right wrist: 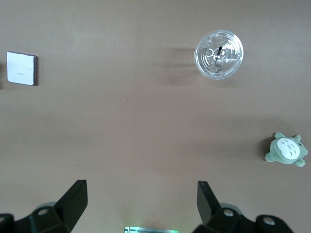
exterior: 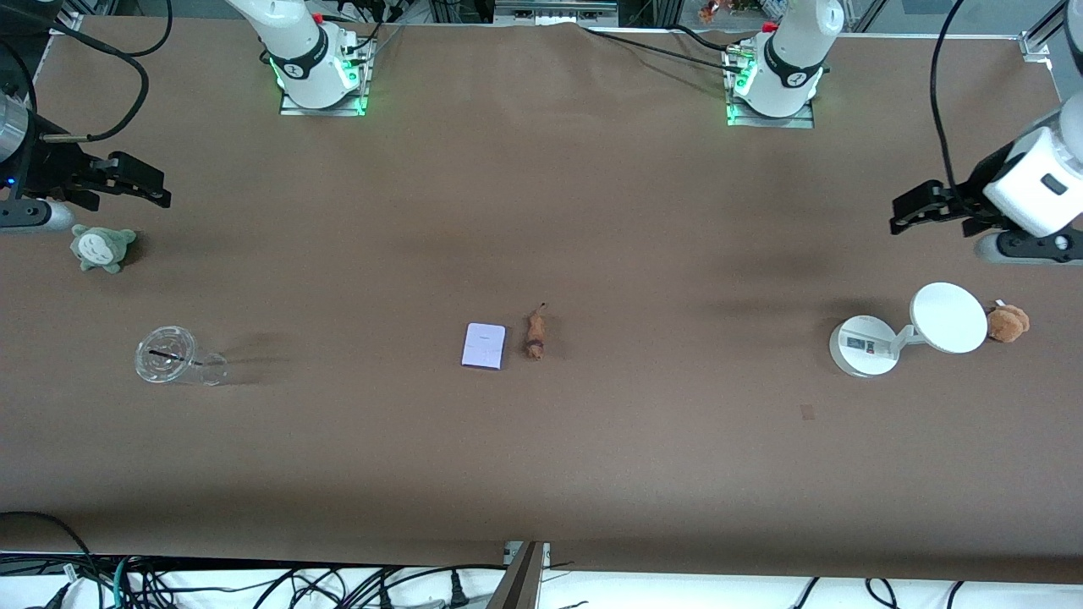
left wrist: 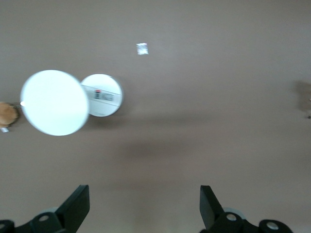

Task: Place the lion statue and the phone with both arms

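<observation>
Currently left arm moving, right arm waiting | left gripper [exterior: 904,213] wide open, empty, over table's left-arm end | right gripper [exterior: 152,188] same, over right-arm end | phone [exterior: 484,345] and lion statue [exterior: 536,333] mid-table, just apart; statue toward left arm, long axis running near-to-far.

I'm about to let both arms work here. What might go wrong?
The phone and lion statue lie side by side mid-table, so the open left gripper and open right gripper may crowd each other. The flat phone could slide instead of lifting. The tiny statue might roll away.
</observation>
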Available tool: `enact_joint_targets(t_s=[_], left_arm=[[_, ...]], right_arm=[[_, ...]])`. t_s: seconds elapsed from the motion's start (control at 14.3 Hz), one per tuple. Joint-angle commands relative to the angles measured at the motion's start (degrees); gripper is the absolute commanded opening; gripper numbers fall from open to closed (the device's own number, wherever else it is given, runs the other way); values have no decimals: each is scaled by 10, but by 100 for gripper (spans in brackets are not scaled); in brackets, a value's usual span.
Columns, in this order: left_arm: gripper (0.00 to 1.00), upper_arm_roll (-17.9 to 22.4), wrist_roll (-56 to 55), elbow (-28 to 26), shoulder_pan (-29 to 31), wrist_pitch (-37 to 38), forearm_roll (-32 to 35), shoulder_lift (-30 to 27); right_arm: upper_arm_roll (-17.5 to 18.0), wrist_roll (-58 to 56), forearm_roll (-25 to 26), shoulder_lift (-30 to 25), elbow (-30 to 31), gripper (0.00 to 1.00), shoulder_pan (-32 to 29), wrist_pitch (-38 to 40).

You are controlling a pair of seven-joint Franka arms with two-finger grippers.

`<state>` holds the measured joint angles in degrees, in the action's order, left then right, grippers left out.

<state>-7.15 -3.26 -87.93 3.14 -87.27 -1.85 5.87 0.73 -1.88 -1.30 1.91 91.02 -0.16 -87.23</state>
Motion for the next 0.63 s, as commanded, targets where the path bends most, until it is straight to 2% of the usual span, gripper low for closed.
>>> enact_joint_targets(t_s=[0.0,0.14,0.56], left_arm=[[100,-1,-65,18,-26,4,-50,49],[100,-2,-138,21,-77,-24,-62,84],[100,0,-411,41,-280,-221,-47,223]], right_arm=[[5,-1,-10,4,-11,100,-6,6],[5,-1,-11,4,-11,100,-6,6],[6,-2,-11,5,-9,100,-5,6]])
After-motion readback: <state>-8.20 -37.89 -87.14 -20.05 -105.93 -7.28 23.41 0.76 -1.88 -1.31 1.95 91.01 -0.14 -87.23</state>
